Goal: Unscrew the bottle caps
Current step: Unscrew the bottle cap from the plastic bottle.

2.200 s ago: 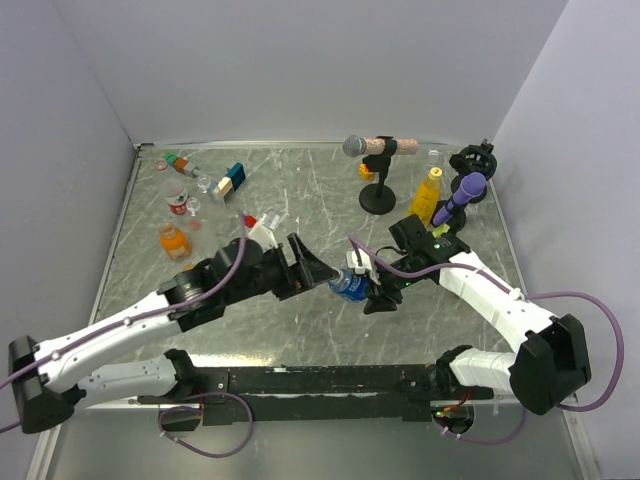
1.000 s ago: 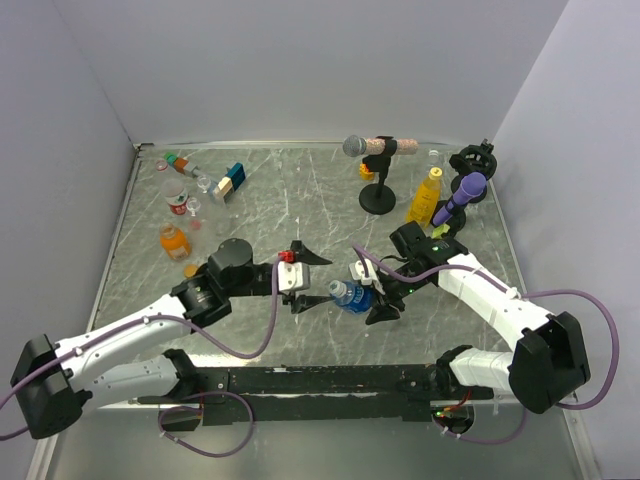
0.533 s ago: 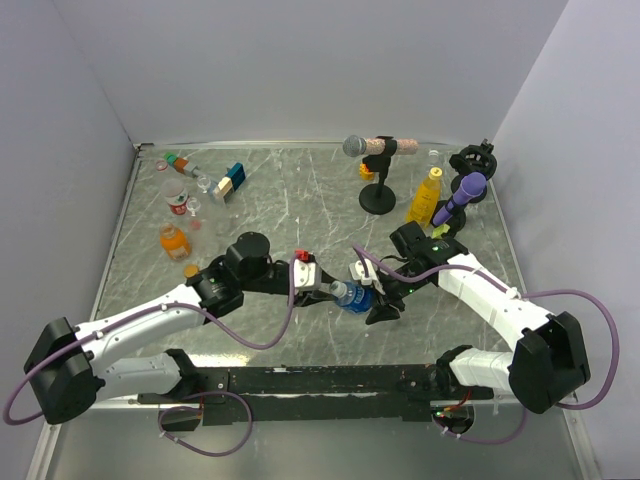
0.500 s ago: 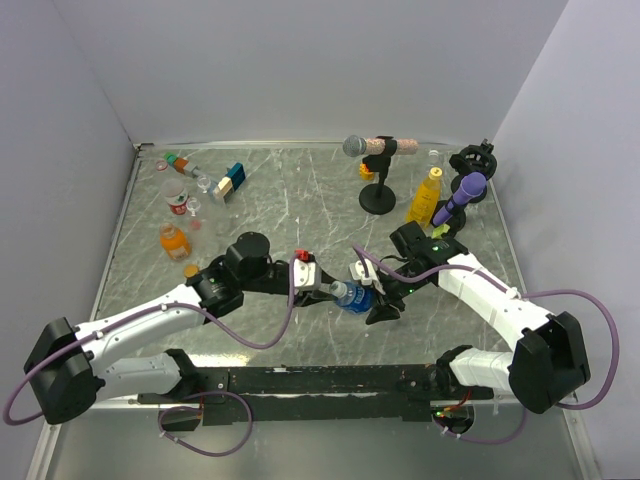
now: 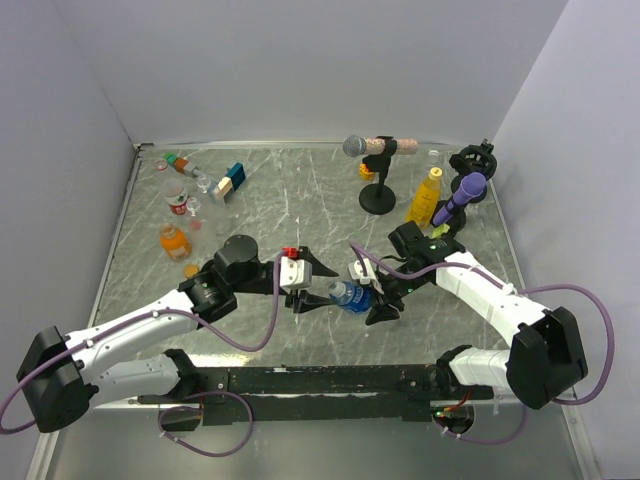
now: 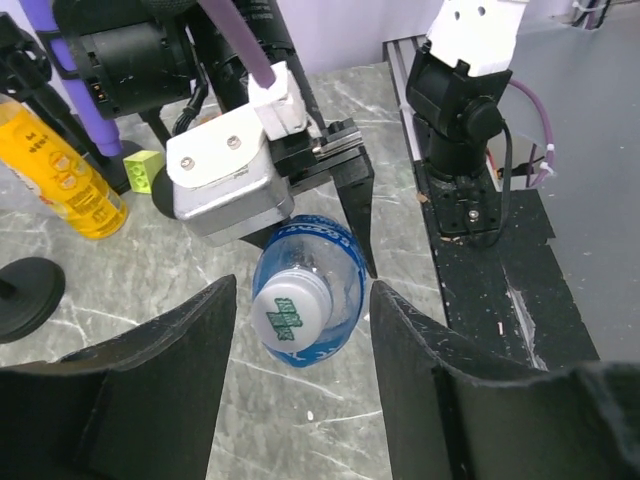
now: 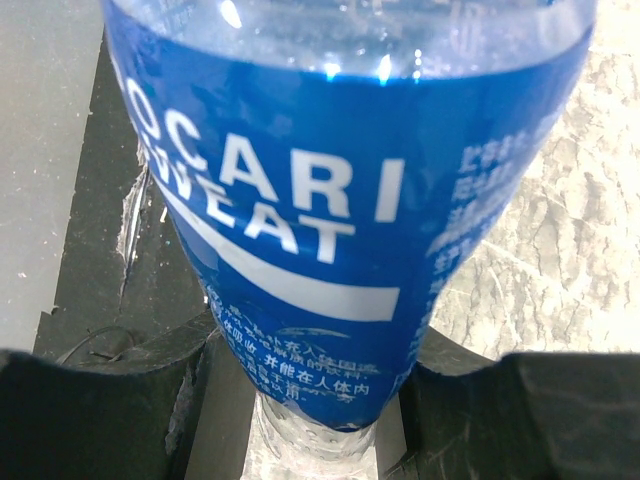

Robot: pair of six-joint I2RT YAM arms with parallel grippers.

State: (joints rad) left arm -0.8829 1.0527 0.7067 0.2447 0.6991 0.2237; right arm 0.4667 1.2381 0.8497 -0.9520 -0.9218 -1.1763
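Far left, a squat orange bottle (image 5: 172, 240) stands well apart from the work area. Left gripper (image 5: 315, 283): jaws spread wide, one on each side of the white cap (image 6: 288, 308), neither touching it. The cap sits on the blue-label bottle (image 6: 335, 270), which is held off the table on its side, neck toward the left arm. Right gripper (image 5: 372, 295): clamped on the bottle body, as the right wrist view confirms. Further right, a yellow bottle (image 5: 425, 197) stands near the back.

Probable faults:
- In the wrist view the cap lies nearer one jaw, so closing may push the neck sideways
- The smooth label may slip in the right clamp, so the bottle turns with the cap
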